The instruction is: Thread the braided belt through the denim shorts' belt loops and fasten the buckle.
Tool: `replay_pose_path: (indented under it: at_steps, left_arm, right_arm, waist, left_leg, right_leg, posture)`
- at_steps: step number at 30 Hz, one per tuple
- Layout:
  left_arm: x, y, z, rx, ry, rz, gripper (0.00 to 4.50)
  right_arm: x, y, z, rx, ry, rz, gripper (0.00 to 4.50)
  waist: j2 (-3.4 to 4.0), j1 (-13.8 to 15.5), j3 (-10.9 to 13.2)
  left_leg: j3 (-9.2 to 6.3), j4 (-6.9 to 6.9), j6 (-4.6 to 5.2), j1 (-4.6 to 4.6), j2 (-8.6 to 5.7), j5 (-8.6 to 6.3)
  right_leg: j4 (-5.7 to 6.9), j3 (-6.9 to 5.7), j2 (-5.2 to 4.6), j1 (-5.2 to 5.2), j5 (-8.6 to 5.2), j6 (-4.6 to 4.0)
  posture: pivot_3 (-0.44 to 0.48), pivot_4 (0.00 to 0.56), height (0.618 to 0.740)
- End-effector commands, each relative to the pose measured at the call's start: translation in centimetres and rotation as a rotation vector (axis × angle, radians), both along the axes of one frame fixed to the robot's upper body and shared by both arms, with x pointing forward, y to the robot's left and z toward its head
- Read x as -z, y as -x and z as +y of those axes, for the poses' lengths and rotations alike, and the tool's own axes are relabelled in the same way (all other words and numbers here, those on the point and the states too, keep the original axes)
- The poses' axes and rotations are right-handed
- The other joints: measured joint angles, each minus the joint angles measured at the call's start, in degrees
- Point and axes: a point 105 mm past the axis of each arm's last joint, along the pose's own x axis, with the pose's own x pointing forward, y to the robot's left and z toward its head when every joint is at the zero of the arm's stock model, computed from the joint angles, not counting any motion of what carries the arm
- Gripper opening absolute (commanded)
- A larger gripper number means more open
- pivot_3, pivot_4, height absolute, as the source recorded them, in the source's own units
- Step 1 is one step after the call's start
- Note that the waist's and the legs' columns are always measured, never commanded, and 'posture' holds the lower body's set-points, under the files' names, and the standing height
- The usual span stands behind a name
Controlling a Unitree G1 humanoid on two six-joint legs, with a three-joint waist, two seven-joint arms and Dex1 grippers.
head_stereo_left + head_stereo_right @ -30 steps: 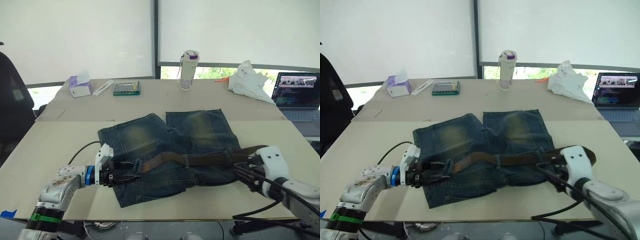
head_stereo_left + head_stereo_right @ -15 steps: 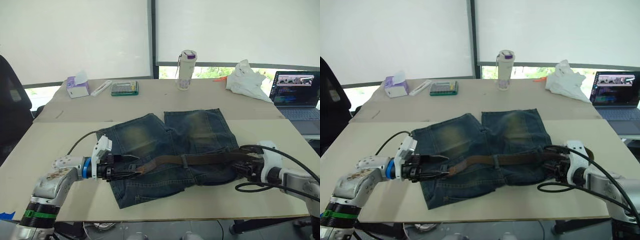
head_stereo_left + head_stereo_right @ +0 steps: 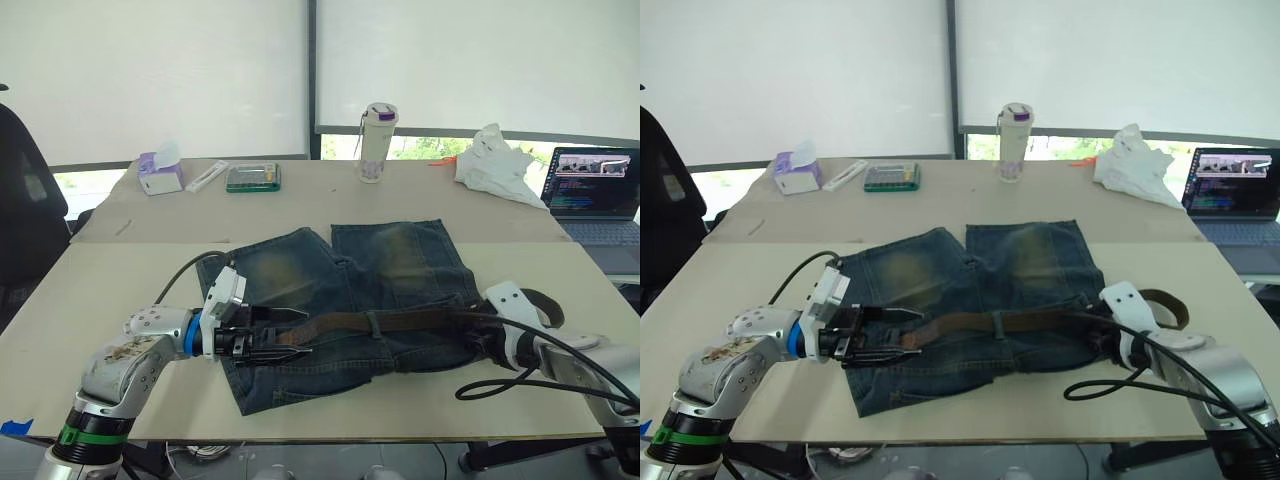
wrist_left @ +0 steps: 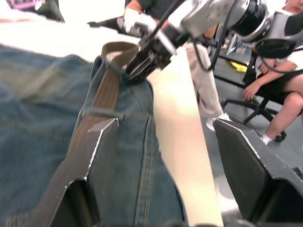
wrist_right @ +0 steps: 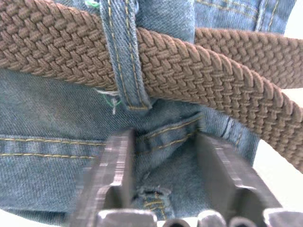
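Left eye view: the denim shorts lie flat in the middle of a pale table, waistband toward the robot. The braided belt runs along the waistband, under a belt loop near its centre. The left gripper sits at 8 o'clock from the shorts' centre, its fingers spread over the waistband at the belt's left end. The right gripper sits at 4 o'clock, at the waistband's right edge, where the belt curls away in a loop. At 12 o'clock, farther back, stands a bottle, with a tissue box at 10 o'clock and a laptop at 2 o'clock.

Left wrist view: the two black fingers are wide apart, holding nothing, with the belt running away between them across blue denim to the right gripper. Seated people's legs show beyond the table edge.

Right wrist view: the right fingers are apart, resting over denim near the waistband seam and gripping nothing. The woven brown belt passes beneath an upright denim loop just ahead of them.
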Motion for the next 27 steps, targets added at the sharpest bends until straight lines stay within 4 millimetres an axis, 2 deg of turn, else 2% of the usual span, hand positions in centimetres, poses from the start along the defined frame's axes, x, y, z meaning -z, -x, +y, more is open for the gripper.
replay_pose_path:
  at_steps: [1, 3, 6, 10, 15, 16, 20, 22, 23, 24, 27]
  left_arm:
    - [-1.0, 0.5, -1.1, 0.034, 0.018, -0.042, 3.4]
    - [-1.0, 0.5, -1.4, 0.034, 0.022, -0.047, 3.4]
    - [-1.0, 0.1, -1.7, 0.017, 0.036, -0.049, 3.4]
    - [-0.5, -0.5, -2.1, -0.008, 0.043, -0.04, 3.4]
    - [-0.3, -1.0, -2.3, -0.024, 0.048, -0.035, 3.4]
    - [-0.2, -1.1, -2.2, -0.026, 0.045, -0.032, 3.4]
    - [0.3, -1.2, -1.8, -0.034, 0.033, -0.015, 3.4]
    - [0.6, -1.2, -1.5, -0.034, 0.021, -0.003, 3.4]
    - [0.8, -1.1, -1.4, -0.033, 0.014, 0.002, 3.4]
    - [1.0, -1.1, -1.3, -0.033, 0.009, 0.007, 3.4]
    - [1.5, -0.9, -1.0, -0.019, -0.008, 0.027, 3.4]
  right_arm:
    - [0.8, 0.8, -3.0, 0.098, 0.123, 0.023, 0.62]
    - [0.3, 0.8, -4.0, 0.141, 0.146, -0.003, 0.02]
    - [-0.7, 0.4, -5.7, 0.225, 0.158, -0.053, 0.02]
    - [-2.0, -0.1, -9.1, 0.386, 0.205, -0.119, 0.02]
    - [-1.8, 0.4, -11.3, 0.441, 0.253, -0.124, 0.02]
    - [-2.3, 0.5, -10.6, 0.404, 0.206, -0.134, 0.02]
    - [-4.8, 1.7, -6.1, 0.221, -0.034, -0.175, 1.48]
    - [-6.5, 3.2, -3.6, 0.116, -0.156, -0.19, 2.14]
    - [-7.8, 4.0, -1.9, 0.051, -0.252, -0.206, 2.58]
    - [-8.9, 4.9, -0.2, -0.025, -0.331, -0.217, 2.83]
    - [-9.7, 6.9, 3.8, -0.192, -0.43, -0.194, 2.83]
  waist:
    - [0.0, 0.39, 0.0]
    - [-0.02, 0.77, -0.01]
    - [0.0, 1.13, 0.0]
    - [0.07, 1.56, 0.02]
    - [0.17, 1.49, 0.0]
    - [0.22, 1.43, 0.0]
    - [0.56, 0.99, 0.02]
    - [0.6, 0.49, 0.04]
    - [0.6, 0.35, 0.03]
    - [0.56, 0.2, 0.06]
    - [0.56, 0.03, 0.07]
  left_leg:
    - [0.0, 0.01, 0.0, -0.01, -0.02, 0.0]
    - [-0.01, 0.08, 0.01, -0.01, -0.05, -0.01]
    - [-0.04, 0.43, 0.14, -0.14, -0.07, -0.09]
    - [-0.03, 0.55, 0.15, -0.22, -0.37, -0.1]
    - [0.0, 0.53, 0.24, -0.25, -0.53, -0.15]
    - [0.0, 0.53, 0.24, -0.23, -0.52, -0.15]
    - [-0.02, 0.54, 0.26, -0.25, -0.49, -0.16]
    - [-0.04, 0.54, 0.27, -0.24, -0.44, -0.17]
    - [-0.04, 0.53, 0.29, -0.22, -0.37, -0.18]
    - [-0.03, 0.53, 0.31, -0.19, -0.33, -0.19]
    - [-0.04, 0.54, 0.34, -0.16, -0.19, -0.21]
  right_leg:
    - [0.0, 0.0, -0.01, 0.01, 0.0, 0.0]
    - [-0.01, -0.01, -0.04, 0.04, 0.0, 0.03]
    - [0.02, -0.05, -0.08, 0.06, 0.01, 0.06]
    - [0.0, -0.04, -0.35, 0.07, 0.03, 0.23]
    - [-0.01, 0.01, -0.4, 0.04, 0.01, 0.32]
    - [0.0, 0.01, -0.39, 0.04, 0.01, 0.32]
    - [0.06, 0.02, -0.36, 0.03, 0.0, 0.34]
    - [0.1, 0.04, -0.32, 0.03, -0.01, 0.35]
    - [0.12, 0.08, -0.26, 0.03, -0.01, 0.35]
    - [0.12, 0.1, -0.22, 0.04, -0.01, 0.35]
    - [0.13, 0.12, -0.07, 0.06, -0.01, 0.35]
  posture:
    - [0.0, 0.15, 0.74]
    - [0.0, 0.15, 0.74]
    - [0.0, 0.15, 0.74]
    - [0.0, 0.15, 0.74]
    - [0.0, 0.15, 0.74]
    - [0.0, 0.15, 0.74]
    - [0.0, 0.15, 0.74]
    - [0.0, 0.15, 0.74]
    - [0.0, 0.15, 0.74]
    - [0.0, 0.15, 0.74]
    - [0.0, 0.15, 0.74]
